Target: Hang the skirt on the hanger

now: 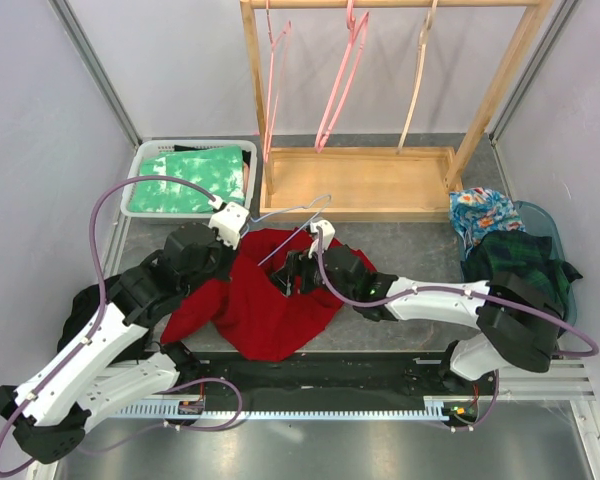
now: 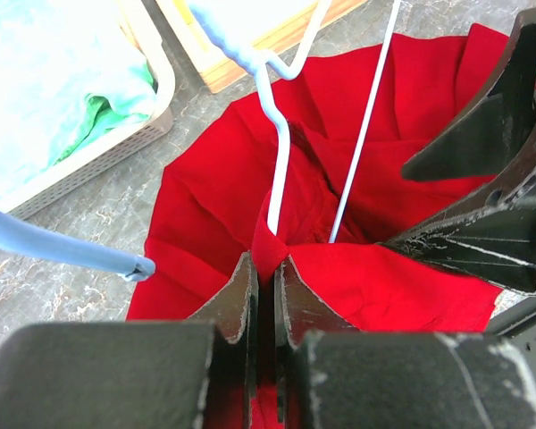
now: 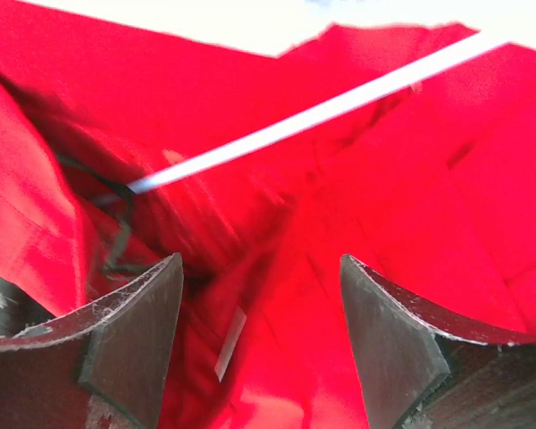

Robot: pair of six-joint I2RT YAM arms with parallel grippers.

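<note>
- My left gripper [image 2: 268, 268] was pinched almost shut on a fold of the red skirt [image 2: 384, 295], right where the pale wire hanger [image 2: 277, 170] ran into the cloth; the wire itself sat inside the pinch
- My right gripper [image 3: 261, 268] stood wide open just above the skirt, with nothing between its fingers
- The skirt lay spread on the table [image 1: 410, 240] between my two arms, in front of the wooden rack [image 1: 490, 100], and part of the hanger was buried in its folds
- The pinch looked thin, so a pull on that fold could have let the cloth slip out and slide back off the wire
- If my right fingers closed straight down, they might have caught both layers at once, or trapped the hanger's straight bar, pinning wire to cloth instead of opening the waist
- My left gripper held the hanger together with the fold, but a nudge from my right fingers could have swung it out of the skirt
- My two grippers worked just beside each other, and a careless reach risked knocking them together
</note>
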